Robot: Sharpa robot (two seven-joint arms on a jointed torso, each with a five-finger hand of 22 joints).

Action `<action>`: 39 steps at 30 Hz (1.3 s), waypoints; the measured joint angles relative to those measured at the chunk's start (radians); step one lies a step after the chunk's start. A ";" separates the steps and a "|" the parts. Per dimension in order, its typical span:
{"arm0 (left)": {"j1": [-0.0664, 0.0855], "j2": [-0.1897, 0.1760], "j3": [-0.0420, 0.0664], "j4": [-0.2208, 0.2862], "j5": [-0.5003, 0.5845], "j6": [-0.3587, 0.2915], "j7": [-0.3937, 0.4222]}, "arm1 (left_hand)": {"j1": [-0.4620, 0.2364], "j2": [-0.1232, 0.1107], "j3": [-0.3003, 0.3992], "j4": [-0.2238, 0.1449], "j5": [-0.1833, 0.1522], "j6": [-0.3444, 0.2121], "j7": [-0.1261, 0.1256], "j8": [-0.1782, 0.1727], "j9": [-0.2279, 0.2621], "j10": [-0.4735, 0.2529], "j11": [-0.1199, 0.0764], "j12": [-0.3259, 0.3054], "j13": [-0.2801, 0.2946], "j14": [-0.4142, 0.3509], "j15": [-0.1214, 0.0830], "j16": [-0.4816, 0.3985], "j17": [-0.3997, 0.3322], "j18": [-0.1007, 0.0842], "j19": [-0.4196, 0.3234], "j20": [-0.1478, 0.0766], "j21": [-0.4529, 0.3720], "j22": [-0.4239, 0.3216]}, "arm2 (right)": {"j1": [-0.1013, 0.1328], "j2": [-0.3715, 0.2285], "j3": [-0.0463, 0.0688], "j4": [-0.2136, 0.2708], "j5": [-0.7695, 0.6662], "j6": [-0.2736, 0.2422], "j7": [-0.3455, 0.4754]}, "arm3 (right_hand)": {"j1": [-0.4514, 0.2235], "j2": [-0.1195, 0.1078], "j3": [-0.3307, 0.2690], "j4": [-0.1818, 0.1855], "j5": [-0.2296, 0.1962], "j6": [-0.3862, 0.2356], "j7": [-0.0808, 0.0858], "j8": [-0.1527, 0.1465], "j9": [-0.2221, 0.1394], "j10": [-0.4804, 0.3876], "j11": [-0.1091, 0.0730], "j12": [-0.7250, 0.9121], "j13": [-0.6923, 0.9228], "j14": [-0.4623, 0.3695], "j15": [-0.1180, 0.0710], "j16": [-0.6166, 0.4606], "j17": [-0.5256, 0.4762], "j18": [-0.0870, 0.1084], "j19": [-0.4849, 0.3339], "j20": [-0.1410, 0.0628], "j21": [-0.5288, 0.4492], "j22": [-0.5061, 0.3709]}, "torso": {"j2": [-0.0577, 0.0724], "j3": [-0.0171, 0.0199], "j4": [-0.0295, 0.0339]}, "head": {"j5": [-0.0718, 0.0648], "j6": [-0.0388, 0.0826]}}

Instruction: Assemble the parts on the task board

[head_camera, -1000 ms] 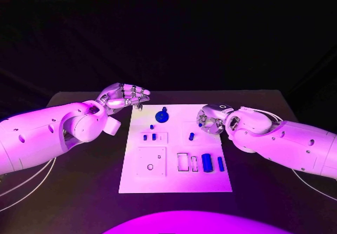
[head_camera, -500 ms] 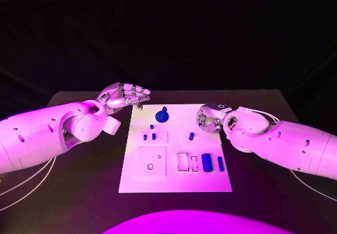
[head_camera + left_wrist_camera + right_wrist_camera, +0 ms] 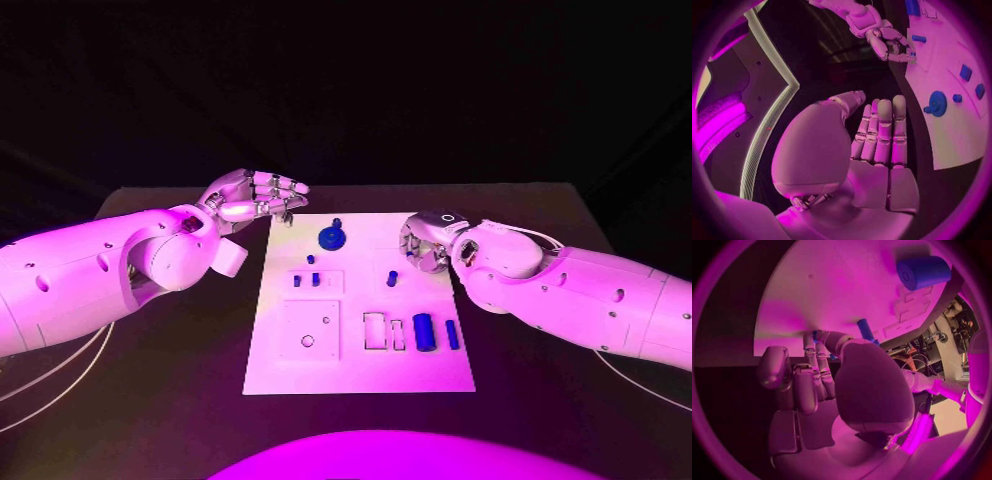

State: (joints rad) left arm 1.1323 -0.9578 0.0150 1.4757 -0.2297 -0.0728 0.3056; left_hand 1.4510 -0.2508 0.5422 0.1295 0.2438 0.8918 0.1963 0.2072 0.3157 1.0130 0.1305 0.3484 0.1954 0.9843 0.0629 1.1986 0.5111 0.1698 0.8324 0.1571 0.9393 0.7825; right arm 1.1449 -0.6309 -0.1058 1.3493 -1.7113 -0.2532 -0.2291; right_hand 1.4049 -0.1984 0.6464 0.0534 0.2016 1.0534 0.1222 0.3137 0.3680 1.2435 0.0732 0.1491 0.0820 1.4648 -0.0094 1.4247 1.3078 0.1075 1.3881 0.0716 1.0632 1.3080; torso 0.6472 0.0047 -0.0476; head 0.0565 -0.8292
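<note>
The small blue peg (image 3: pixel 391 279) is being flanked just inboard of the right hand (image 3: pixel 428 246), nearer than the left hand (image 3: pixel 261 196); the right hand's fingers are being kept curled, the left hand's loosely extended, empty.

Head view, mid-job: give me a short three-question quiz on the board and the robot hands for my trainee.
1. True or false: the left robot hand rests on the board.
2. Which part stands nearest the board's far edge? A) the gear B) the big cylinder C) the thin peg
3. Fill in: the right robot hand is at the board's ____ edge, seen from the robot.

Key
1. False: it is off the board, over the table by the far left corner, holding nothing.
2. A
3. Right
</note>
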 measured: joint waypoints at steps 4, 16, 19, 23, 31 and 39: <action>0.000 0.000 0.000 0.000 -0.001 0.002 -0.001 | 0.000 0.000 0.000 0.000 0.000 0.000 0.000 0.000 0.000 0.000 0.000 0.000 0.000 0.000 0.000 0.000 -0.001 0.000 0.000 0.000 -0.001 0.000 | -0.003 -0.003 -0.002 0.007 -0.011 -0.011 -0.010 | -0.003 0.003 0.004 -0.004 0.000 0.001 -0.001 0.000 0.002 0.002 0.002 -0.006 -0.004 0.000 0.000 0.000 -0.006 0.000 0.002 -0.002 0.013 0.000 | -0.001 0.0001 0.0001 | 0.000 0.001; 0.000 -0.001 0.000 -0.003 -0.003 0.003 -0.006 | 0.000 0.000 -0.003 -0.003 0.000 -0.004 0.004 0.000 -0.001 -0.007 0.000 0.000 0.001 0.000 0.000 0.000 -0.001 0.000 0.000 0.000 -0.004 0.000 | -0.010 -0.037 -0.005 0.047 -0.024 -0.087 -0.019 | -0.002 0.007 0.026 -0.026 0.001 0.003 0.002 0.002 0.007 0.005 0.006 -0.020 -0.006 0.000 0.000 0.000 -0.004 0.000 0.009 -0.002 0.041 0.000 | -0.001 0.0001 0.0001 | 0.003 0.006; 0.000 -0.001 0.000 -0.004 -0.003 0.003 -0.006 | 0.000 0.000 -0.003 -0.003 0.000 -0.007 0.000 0.000 -0.001 -0.007 0.000 0.000 0.001 -0.004 -0.003 0.000 -0.002 0.000 0.000 0.000 -0.004 0.000 | -0.006 -0.051 0.001 0.064 -0.024 -0.119 -0.017 | -0.002 0.007 0.029 -0.029 -0.003 0.006 0.001 0.004 0.010 0.009 0.009 -0.020 -0.005 0.000 0.000 0.000 -0.004 0.000 0.009 -0.002 0.041 0.000 | -0.001 0.0002 0.0000 | 0.004 0.008; 0.000 0.000 0.000 -0.006 -0.003 0.003 -0.007 | 0.000 0.000 -0.003 -0.003 0.000 -0.012 0.005 0.000 -0.002 -0.013 0.005 0.000 0.002 -0.007 0.000 0.000 -0.002 0.000 0.000 0.000 -0.004 0.000 | -0.002 -0.070 0.007 0.091 -0.020 -0.165 -0.010 | -0.002 0.007 0.031 -0.032 -0.005 0.007 -0.001 0.004 0.010 0.009 0.009 -0.020 -0.005 0.000 0.000 0.000 -0.004 0.000 0.009 -0.002 0.046 0.000 | -0.001 0.0004 -0.0006 | 0.005 0.009; 0.000 0.001 0.000 -0.006 -0.004 0.002 -0.009 | 0.000 0.000 -0.003 -0.003 0.000 -0.012 0.005 0.000 -0.002 -0.012 0.005 0.000 0.002 -0.007 0.000 0.000 -0.002 0.000 0.000 0.000 -0.004 0.000 | 0.001 -0.122 0.015 0.191 0.008 -0.231 0.014 | -0.002 0.007 0.031 -0.032 -0.007 0.007 -0.001 0.004 0.009 0.009 0.009 -0.020 -0.003 0.004 -0.003 0.000 -0.004 0.000 0.009 -0.002 0.046 0.000 | -0.001 0.0000 -0.0012 | 0.010 0.010; 0.000 0.006 0.000 -0.005 -0.004 0.001 -0.010 | 0.000 0.000 -0.003 -0.003 0.000 -0.012 0.005 0.000 -0.002 -0.012 0.005 0.003 0.002 -0.007 0.000 0.000 -0.002 0.000 0.000 0.000 -0.004 0.000 | -0.012 -0.122 0.016 0.283 0.036 -0.253 0.034 | -0.007 0.011 0.034 -0.034 -0.010 0.007 -0.001 0.003 0.010 0.009 0.009 -0.021 -0.003 0.004 -0.003 -0.001 -0.005 0.000 0.009 -0.002 0.046 -0.001 | -0.002 -0.0002 -0.0006 | 0.028 0.012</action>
State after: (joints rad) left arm 1.1322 -0.9517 0.0150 1.4704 -0.2336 -0.0715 0.2961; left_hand 1.4510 -0.2508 0.5395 0.1268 0.2438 0.8793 0.2018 0.2072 0.3136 1.0006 0.1359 0.3518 0.1973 0.9772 0.0629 1.1988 0.5094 0.1698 0.8325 0.1571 0.9354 0.7826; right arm 1.1334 -0.7533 -0.0896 1.6319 -1.6752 -0.5062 -0.1947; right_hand 1.3977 -0.1869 0.6803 0.0192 0.1912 1.0607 0.1216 0.3169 0.3783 1.2525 0.0822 0.1286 0.0790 1.4684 -0.0129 1.4240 1.3026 0.1077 1.3969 0.0699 1.1092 1.3075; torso 0.6457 0.0045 -0.0482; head 0.0840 -0.8171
